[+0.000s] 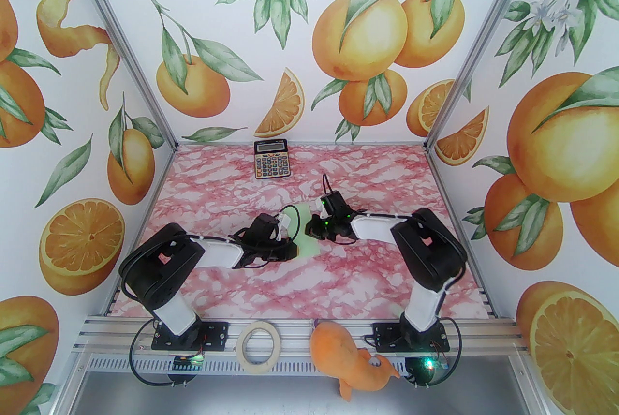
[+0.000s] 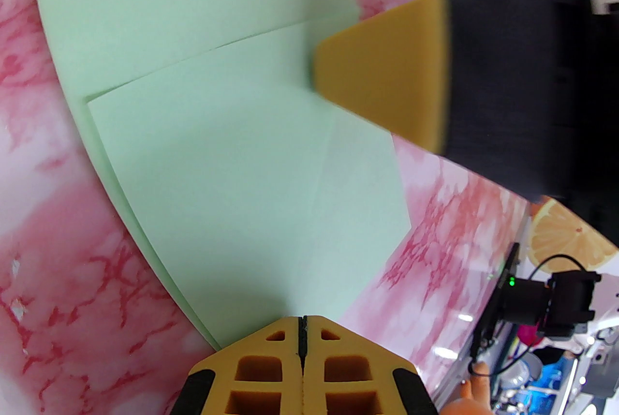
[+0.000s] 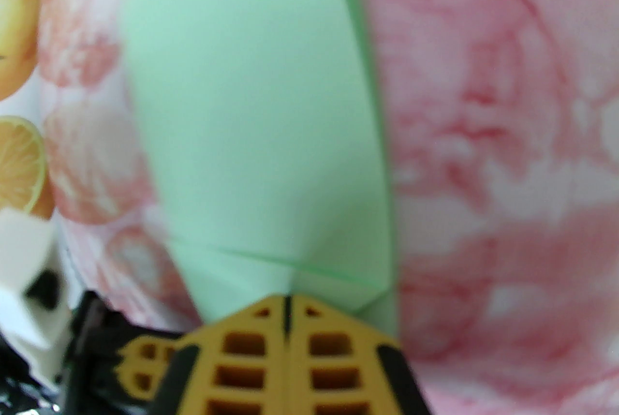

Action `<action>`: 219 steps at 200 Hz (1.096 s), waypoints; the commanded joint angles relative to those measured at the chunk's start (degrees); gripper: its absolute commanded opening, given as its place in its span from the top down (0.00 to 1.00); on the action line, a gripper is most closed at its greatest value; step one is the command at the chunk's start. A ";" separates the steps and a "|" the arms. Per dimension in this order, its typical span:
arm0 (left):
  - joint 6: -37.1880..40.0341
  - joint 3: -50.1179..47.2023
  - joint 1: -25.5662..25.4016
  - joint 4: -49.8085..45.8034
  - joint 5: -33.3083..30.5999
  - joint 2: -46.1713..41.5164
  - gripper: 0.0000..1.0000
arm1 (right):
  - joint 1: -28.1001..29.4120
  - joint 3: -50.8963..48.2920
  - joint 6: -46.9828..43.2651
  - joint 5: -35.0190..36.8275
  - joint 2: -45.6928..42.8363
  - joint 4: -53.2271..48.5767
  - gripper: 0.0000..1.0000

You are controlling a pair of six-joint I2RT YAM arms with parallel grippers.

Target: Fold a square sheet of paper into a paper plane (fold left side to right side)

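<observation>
The square sheet of paper (image 1: 308, 240) is pale green and lies on the pink marbled table between the two arms. It is partly folded, with one layer lying over another (image 2: 217, 147) and faint crease lines across it. My left gripper (image 2: 303, 320) is shut, its tip resting at the paper's near edge with nothing between the jaws. My right gripper (image 3: 287, 302) is shut too and presses down on the paper (image 3: 251, 113). Its yellow fingers (image 2: 387, 74) reach onto the sheet from the right in the left wrist view. From above, the left gripper (image 1: 291, 246) and right gripper (image 1: 314, 229) meet over the sheet.
A black-and-orange calculator (image 1: 271, 158) lies at the back of the table. A roll of beige tape (image 1: 259, 348) and an orange plush toy (image 1: 353, 355) sit on the front rail between the arm bases. Orange-patterned walls enclose three sides.
</observation>
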 commanded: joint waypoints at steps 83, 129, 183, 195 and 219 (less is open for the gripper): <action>-1.43 6.91 2.98 -5.02 2.38 0.68 1.00 | -0.02 -1.77 -1.78 1.41 1.93 -0.92 1.00; -2.51 8.72 2.88 -1.11 4.77 4.73 1.00 | -0.03 -1.64 -1.77 1.39 1.97 -1.34 1.00; -2.19 5.28 2.90 -0.88 5.16 5.02 1.00 | 0.05 -1.28 -1.69 1.87 2.47 -1.85 1.00; -2.21 3.88 2.92 -0.84 5.32 4.40 1.00 | -0.08 -1.09 -1.69 1.76 2.64 -1.84 1.00; -2.09 1.02 2.90 -0.95 5.62 2.91 1.00 | -0.03 -0.94 -1.64 2.01 3.05 -2.11 1.00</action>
